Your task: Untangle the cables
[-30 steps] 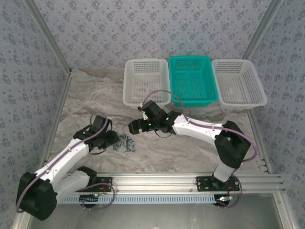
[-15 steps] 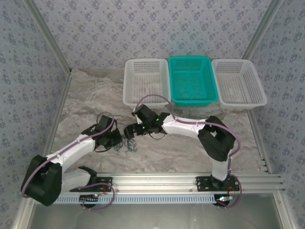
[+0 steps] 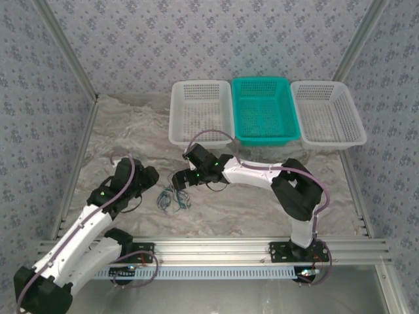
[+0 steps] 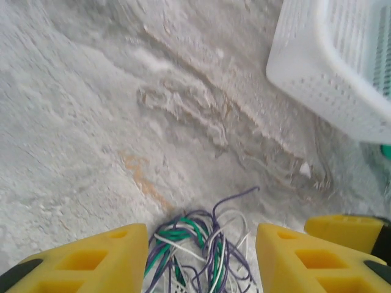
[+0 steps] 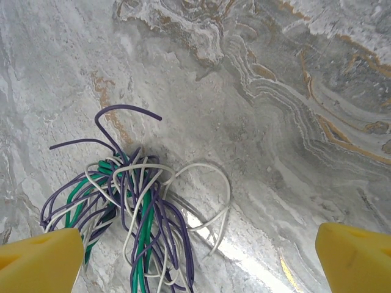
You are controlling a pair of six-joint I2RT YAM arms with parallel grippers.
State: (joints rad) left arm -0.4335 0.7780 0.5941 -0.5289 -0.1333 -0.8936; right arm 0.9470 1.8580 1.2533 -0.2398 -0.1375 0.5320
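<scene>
Cables (image 5: pixel 131 207), thin tangled purple, green and white wires, lie heaped on the grey marbled tabletop (image 5: pixel 275 122). The left gripper (image 4: pixel 201 256) has its fingers apart, with the heap seen between them. The right gripper (image 5: pixel 198 259) gapes wide over the heap, holding nothing.

Legible markings: none. The baskets (image 3: pixel 262 80), arms (image 3: pixel 258 174) and rail (image 3: pixel 216 247) carry no readable text, label, brand, number or sign.
</scene>
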